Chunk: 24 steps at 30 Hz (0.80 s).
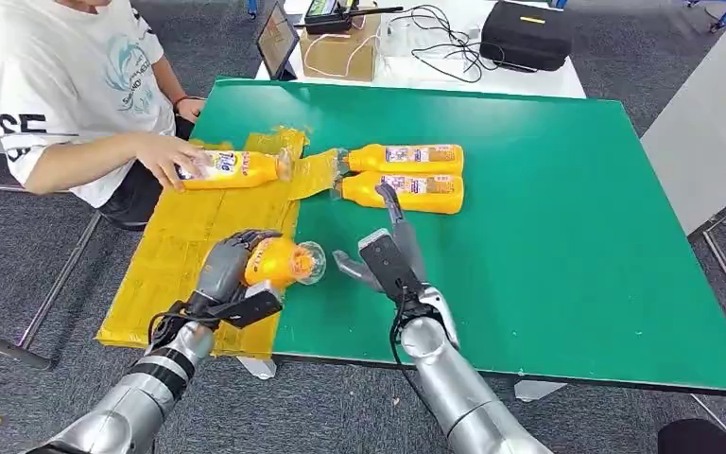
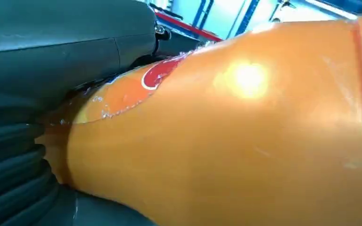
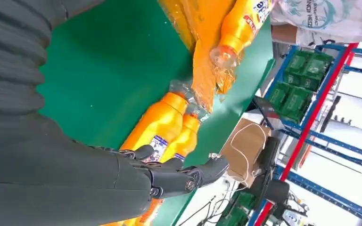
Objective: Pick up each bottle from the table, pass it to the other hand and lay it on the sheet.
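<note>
We hold one orange bottle (image 1: 282, 262) in our left hand (image 1: 230, 276). The fingers wrap round its fat body, and its clear cap end points toward our right hand (image 1: 388, 260). The bottle hangs over the edge of the yellow sheet (image 1: 175, 255), right where the sheet meets the green table (image 1: 548, 218). In the left wrist view the bottle sits tight against the palm.

Our right hand holds nothing. Its fingers are spread and point up the table, just beside the bottle's cap but not touching it.

What could go wrong? We think the next job is to lay this bottle down on the sheet. It is round, so it may roll off onto the green table if we let go too early or too high. The sheet looks thin and crinkly, so it may slide or bunch up under the bottle.

A person's hand (image 1: 172, 159) rests on another bottle (image 1: 232, 168) at the far end of the sheet. If we swing that way we could bump the hand.

Two more bottles (image 1: 406, 175) lie side by side on the table, near our right fingertips. A quick reach could knock them and make them roll away.
</note>
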Motion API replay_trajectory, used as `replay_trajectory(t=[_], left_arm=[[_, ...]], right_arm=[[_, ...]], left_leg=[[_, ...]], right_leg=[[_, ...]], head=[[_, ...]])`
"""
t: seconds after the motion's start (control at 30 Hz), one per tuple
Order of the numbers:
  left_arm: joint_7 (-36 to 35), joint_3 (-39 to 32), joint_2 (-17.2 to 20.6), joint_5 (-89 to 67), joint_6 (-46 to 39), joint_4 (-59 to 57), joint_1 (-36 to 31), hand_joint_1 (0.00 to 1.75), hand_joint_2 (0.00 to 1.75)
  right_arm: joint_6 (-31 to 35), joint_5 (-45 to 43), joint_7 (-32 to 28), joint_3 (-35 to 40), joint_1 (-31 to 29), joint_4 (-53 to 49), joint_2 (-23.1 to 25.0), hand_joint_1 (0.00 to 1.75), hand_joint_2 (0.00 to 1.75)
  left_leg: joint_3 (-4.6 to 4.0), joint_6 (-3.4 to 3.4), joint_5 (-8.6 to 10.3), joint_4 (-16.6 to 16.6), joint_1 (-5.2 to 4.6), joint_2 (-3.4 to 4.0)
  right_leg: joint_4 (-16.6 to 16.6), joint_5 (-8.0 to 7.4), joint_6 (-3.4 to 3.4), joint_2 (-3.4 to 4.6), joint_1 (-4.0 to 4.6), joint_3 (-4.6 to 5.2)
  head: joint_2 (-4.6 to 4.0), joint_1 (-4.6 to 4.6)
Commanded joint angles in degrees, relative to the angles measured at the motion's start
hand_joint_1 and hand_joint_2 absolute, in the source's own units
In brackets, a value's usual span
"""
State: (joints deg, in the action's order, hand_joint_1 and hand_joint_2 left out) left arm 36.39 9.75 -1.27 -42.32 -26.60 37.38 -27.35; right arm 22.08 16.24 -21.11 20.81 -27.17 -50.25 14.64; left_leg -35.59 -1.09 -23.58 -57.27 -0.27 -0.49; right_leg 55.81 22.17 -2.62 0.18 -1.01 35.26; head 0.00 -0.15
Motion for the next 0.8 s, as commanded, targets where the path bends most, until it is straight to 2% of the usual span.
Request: replay_trajectory(t=[0.03,0.1,0.23,0.33,0.43,0.6,0.77,0.8], left_arm=[[-3.5,0.5,0.9,-3.9,-2.5,-4.9,-0.9,1.75,1.75],[-5.9,1.4,1.1,-6.3,-3.8,-6.7,-1.7,1.75,1.75],[-20.4,6.5,2.8,-19.6,-7.5,-15.5,-6.2,1.75,1.75],[-26.1,7.8,3.5,-23.8,-5.6,-19.1,-8.8,1.75,1.75],[-30.1,8.9,4.2,-27.3,1.1,-21.8,-11.5,1.75,1.75],[-31.0,10.1,4.7,-29.5,9.3,-22.9,-13.7,1.75,1.75],[-27.3,10.1,5.2,-29.5,17.3,-23.4,-14.1,1.75,1.75],[-26.3,9.3,5.2,-28.6,19.9,-23.8,-14.1,1.01,1.75]], right_arm=[[-0.1,0.0,0.5,-0.9,-1.1,0.4,-1.5,0.0,1.75],[0.0,0.1,0.6,-1.0,-1.1,0.5,-1.4,0.0,1.75],[-0.4,0.6,1.2,-0.9,-1.3,0.3,-1.2,0.0,1.75],[-1.0,0.9,1.5,-0.6,-1.9,0.9,-0.9,0.0,1.75],[-1.2,1.1,1.5,-0.2,-2.6,2.0,-0.4,0.0,1.75],[-2.0,1.2,1.6,0.2,-3.1,2.4,-0.4,0.0,1.75],[-2.9,1.1,1.6,0.4,-3.5,2.5,-0.5,0.0,1.75],[-3.2,1.0,1.5,0.4,-3.6,2.8,-0.6,0.0,1.75]], left_leg=[[0.17,0.06,-0.05,0.0,0.02,0.06],[0.22,0.08,-0.09,0.0,0.06,0.11],[0.17,0.07,-0.05,0.0,0.05,0.07],[0.18,0.08,-0.05,0.0,0.08,0.11],[0.18,0.08,-0.06,0.0,0.09,0.16],[0.23,0.09,-0.08,0.0,0.09,0.28],[0.31,0.09,-0.05,0.0,0.07,0.25],[0.31,0.07,-0.04,0.0,0.04,0.26]], right_leg=[[0.0,0.04,0.07,0.02,0.03,-0.16],[0.0,0.06,0.1,0.06,0.07,-0.19],[0.0,0.04,0.08,0.0,0.07,-0.12],[0.0,0.03,0.09,0.04,0.09,-0.12],[0.0,0.03,0.1,0.06,0.1,-0.1],[0.1,0.04,0.11,0.12,0.1,-0.15],[0.0,0.01,0.11,0.15,0.07,-0.24],[0.0,0.0,0.09,0.18,0.05,-0.23]], head=[[0.0,0.02],[0.02,0.0],[0.0,0.0],[0.0,0.0],[0.0,0.0],[0.02,0.0],[0.0,0.02],[0.0,0.0]])
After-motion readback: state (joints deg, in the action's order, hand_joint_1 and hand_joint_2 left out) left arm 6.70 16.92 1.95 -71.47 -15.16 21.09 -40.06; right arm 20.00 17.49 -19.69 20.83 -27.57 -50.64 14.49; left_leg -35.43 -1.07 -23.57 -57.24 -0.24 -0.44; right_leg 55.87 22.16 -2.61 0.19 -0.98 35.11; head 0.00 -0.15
